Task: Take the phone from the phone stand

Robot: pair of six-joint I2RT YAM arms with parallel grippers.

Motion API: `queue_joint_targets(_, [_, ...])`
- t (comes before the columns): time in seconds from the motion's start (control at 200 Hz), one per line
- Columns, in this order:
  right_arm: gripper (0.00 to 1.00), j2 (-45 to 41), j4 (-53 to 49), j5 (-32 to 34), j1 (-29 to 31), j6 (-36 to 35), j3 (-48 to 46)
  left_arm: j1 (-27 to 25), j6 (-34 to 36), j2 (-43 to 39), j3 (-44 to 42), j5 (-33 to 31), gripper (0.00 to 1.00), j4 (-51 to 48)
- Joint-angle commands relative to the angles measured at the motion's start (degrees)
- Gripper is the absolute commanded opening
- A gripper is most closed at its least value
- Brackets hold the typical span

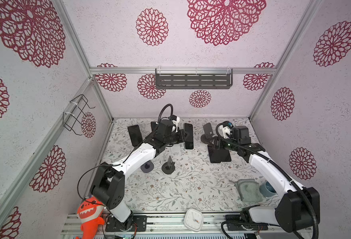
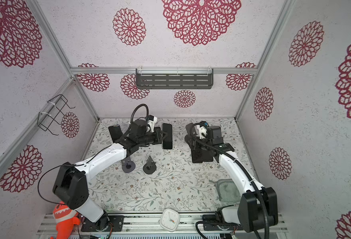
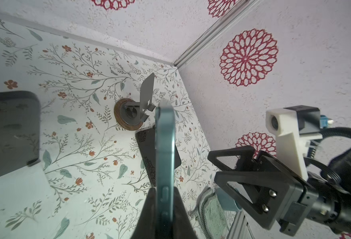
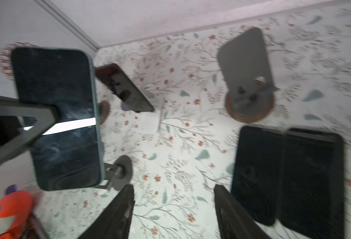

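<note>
The left jaws are shut tight on the phone (image 1: 188,136). One jaw presses on the screen and one on the back, about halfway along its long side. In the left wrist view you look straight down its thin blue-green edge, so the phone (image 3: 165,144) is up on its side, not flat. Its screen faces the right arm's side.

In both top views the phone's long side runs from the front of the table (image 1: 170,192) toward the back wall. That is crosswise to the left arm, which reaches in from the left.

I think the phone is up in the air and free of every stand. The small dark stand (image 1: 168,165) sits bare on the table, a bit nearer the front. A grey stand (image 1: 147,166) is just beside it. Another bare stand (image 1: 206,130) is at the back, near the right arm.

The right jaws are apart with nothing between them. They hang over two flat phones (image 1: 220,154) that lie side by side on the table. The held phone is to the left of the right jaws, near but not touching.

The left arm has the phone, so the next move is its job. To lay the phone flat, I think the wrist must roll so the screen or back faces the table. Bare table lies in front of the phone.

One more phone, the leaning phone (image 1: 134,135), is far left. I cannot see what props it up.
</note>
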Motion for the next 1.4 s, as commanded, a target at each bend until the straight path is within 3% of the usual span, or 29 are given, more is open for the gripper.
queue_joint_targets(0.0, [0.64, -2.4, -8.4, 12.5, -3.2, -4.1, 0.1, -2.0, 0.1, 4.5, 4.8, -4.4, 0.00, 0.0])
queue_joint_targets(0.095, [0.64, -2.5, -11.5, 16.6, -6.6, -5.1, -0.2, -3.7, 0.2, 10.3, 9.5, -4.1, 0.00, -0.2])
queue_joint_targets(0.345, [0.64, -4.4, -11.3, 14.3, -11.5, -5.7, -3.2, -6.1, -1.3, 21.9, 16.8, -3.1, 0.00, -0.3])
queue_joint_targets(0.941, [0.64, -5.0, -9.5, 11.8, -13.3, -5.5, -4.5, -7.5, -13.8, 29.1, 14.3, -0.8, 0.00, 5.4])
queue_joint_targets(1.391, [0.64, -4.6, -8.0, 10.3, -13.4, -5.7, -5.7, -8.5, -16.9, 32.5, 15.2, 0.1, 0.00, 5.9])
